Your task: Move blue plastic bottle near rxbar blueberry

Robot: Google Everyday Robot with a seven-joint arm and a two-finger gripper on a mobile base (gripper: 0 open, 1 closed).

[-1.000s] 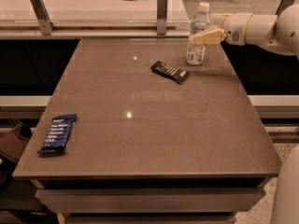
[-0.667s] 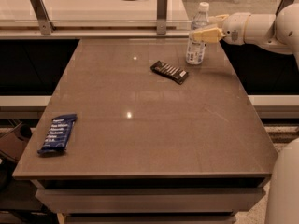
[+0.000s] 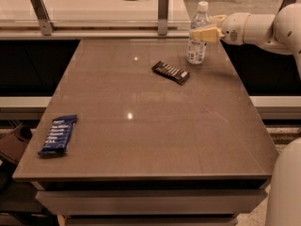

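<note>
The blue plastic bottle (image 3: 197, 48), clear with a white cap and a white-and-blue label, stands upright at the table's far right. My gripper (image 3: 201, 28) reaches in from the right at the bottle's upper half. It is closing, with one finger (image 3: 206, 34) across the front of the bottle and the other behind it. The rxbar blueberry (image 3: 58, 134), a flat dark blue bar with white text, lies at the near left edge of the table, far from the bottle.
A black wrapped bar (image 3: 170, 72) lies on the brown table (image 3: 155, 126) just left of and in front of the bottle. A raised counter with metal brackets (image 3: 162, 8) runs along the far edge. My arm (image 3: 263, 27) comes in from the right.
My gripper has moved a little to the left, so its front finger now lies across the bottle. The bottle has shifted slightly left; the black bar and the blue bar have not moved.
</note>
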